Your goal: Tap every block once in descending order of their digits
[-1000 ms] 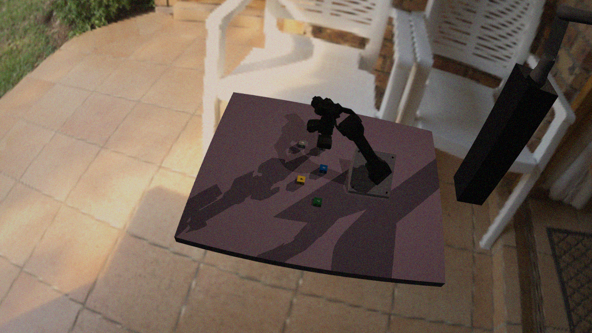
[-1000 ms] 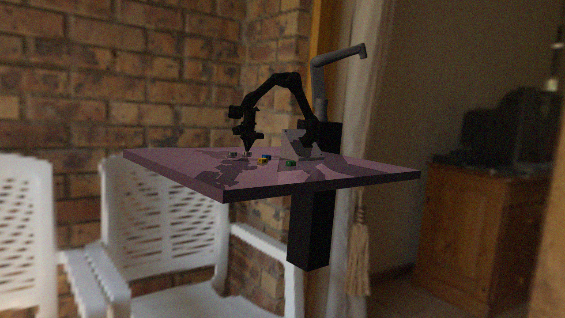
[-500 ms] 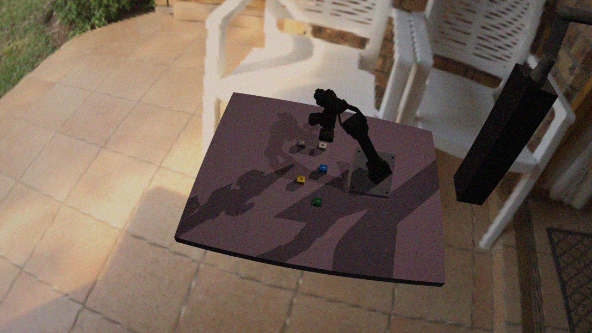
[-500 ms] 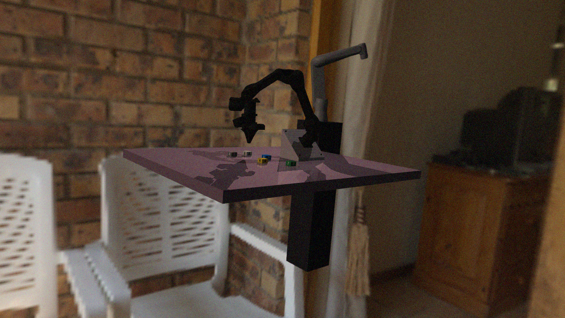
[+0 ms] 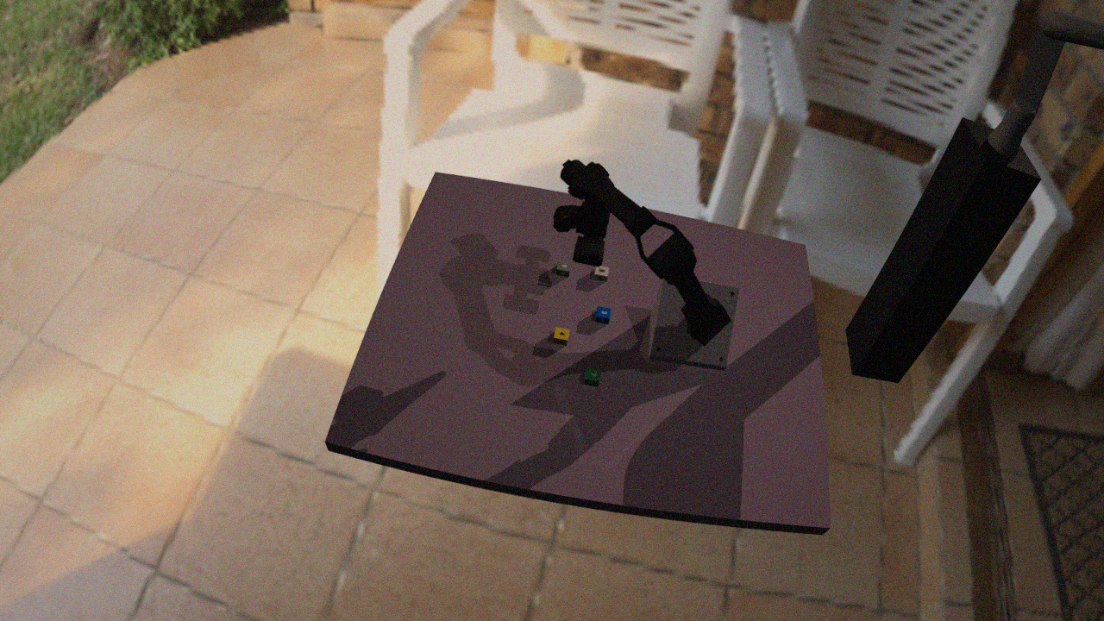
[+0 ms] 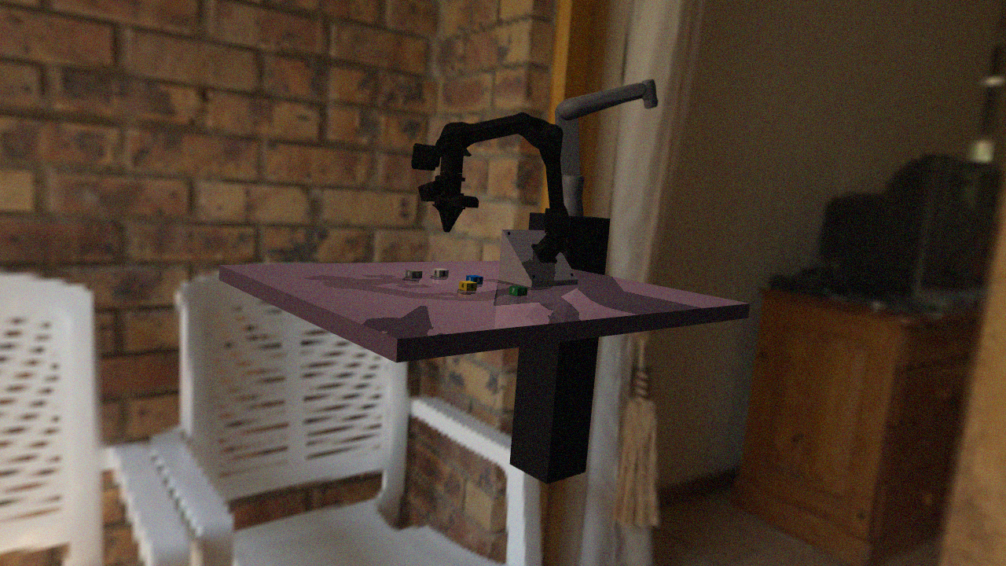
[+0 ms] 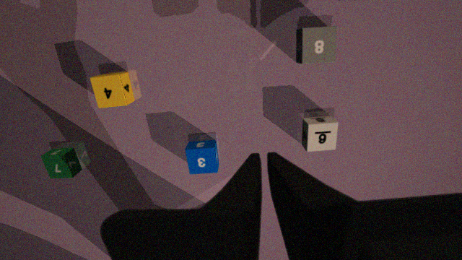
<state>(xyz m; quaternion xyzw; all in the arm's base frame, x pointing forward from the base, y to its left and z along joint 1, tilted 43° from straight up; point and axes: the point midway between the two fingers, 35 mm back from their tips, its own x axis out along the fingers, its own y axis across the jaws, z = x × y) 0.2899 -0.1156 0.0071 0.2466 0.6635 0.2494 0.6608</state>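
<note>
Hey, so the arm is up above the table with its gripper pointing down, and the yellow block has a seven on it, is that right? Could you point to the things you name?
Not quite: the yellow block [image 5: 561, 335] [image 6: 467, 286] [image 7: 108, 91] shows a 4, as the wrist view makes clear. The arm is indeed up above the table [image 5: 432, 432] [image 6: 337, 310] [image 7: 397, 90] with its gripper [image 6: 447, 229] [image 7: 263, 160] pointing down.

Black gripper above 5 blocks on pink table.

The counter is mauve; the cubes are yellow, green, blue, white and grey, with black or pale digits.
</note>
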